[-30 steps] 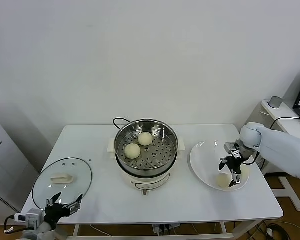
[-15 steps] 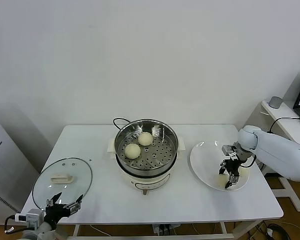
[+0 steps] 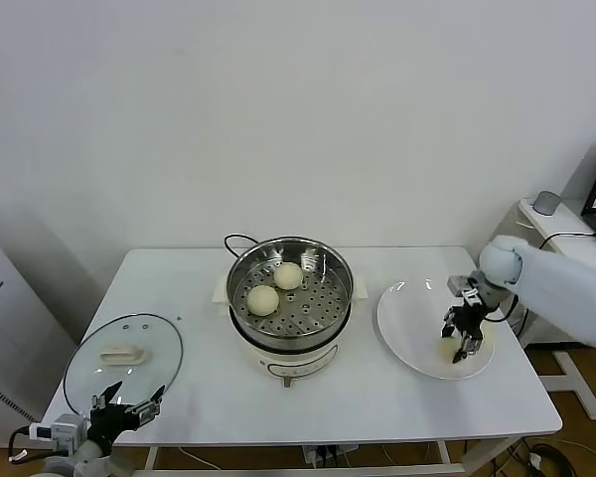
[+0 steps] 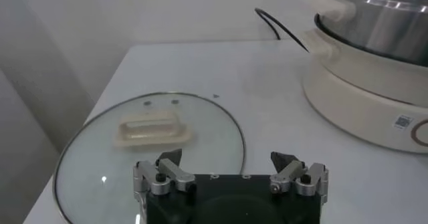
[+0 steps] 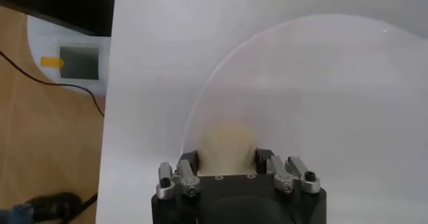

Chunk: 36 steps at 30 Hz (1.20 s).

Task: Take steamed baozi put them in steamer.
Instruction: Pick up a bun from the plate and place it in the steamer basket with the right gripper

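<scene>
My right gripper [image 3: 459, 343] has closed since a second ago, now grasping a baozi [image 5: 226, 148] on the plate [image 3: 402, 318]; left gripper [image 4: 229, 172] hangs released; no legible labels.

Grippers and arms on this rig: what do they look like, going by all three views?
The right arm has a smooth, rounded white shell. The right gripper and the left gripper look alike: a black body carrying silver metal finger mounts with dark screws, ending in black fingertips. In the head view a thin black cable trails behind the left gripper's wrist.

Plain white wall [image 3: 298, 109] behind white table [image 3: 199, 397]; wooden floor [image 5: 47, 112] beneath.
</scene>
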Available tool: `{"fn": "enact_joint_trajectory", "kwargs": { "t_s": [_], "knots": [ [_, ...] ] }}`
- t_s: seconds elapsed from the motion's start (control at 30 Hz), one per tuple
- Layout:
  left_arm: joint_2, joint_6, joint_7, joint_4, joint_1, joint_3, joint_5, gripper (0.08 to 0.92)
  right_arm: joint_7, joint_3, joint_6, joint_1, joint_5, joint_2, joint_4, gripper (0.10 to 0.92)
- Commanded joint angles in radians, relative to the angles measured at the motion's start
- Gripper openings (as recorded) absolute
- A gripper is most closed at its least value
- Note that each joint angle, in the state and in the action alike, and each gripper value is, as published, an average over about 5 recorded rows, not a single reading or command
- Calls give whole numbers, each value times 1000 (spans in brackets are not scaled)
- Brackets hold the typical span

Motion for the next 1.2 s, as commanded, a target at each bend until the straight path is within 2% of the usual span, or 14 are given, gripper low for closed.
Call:
{"fn": "enact_joint_trajectory", "kwargs": {
  "t_s": [0.03,0.17,0.43,0.63,0.87,1.2],
  "knots": [
    [2,2,-1,2,-3,4,1,823,-17,-75,101,301,88,52,88,526],
    [5,2,-1,4,-5,7,1,823,3,-62,186,365,148,137,84,526],
    [11,-4,-1,7,-3,5,-1,823,43,5,359,352,106,317,61,526],
    [14,-7,0,7,2,4,-2,823,85,86,530,285,-39,428,73,526],
    [18,-8,0,5,1,2,-4,823,119,138,721,201,-196,470,147,526],
    [18,-11,1,7,5,2,-4,823,109,146,821,136,-360,437,291,526]
  ]
}}
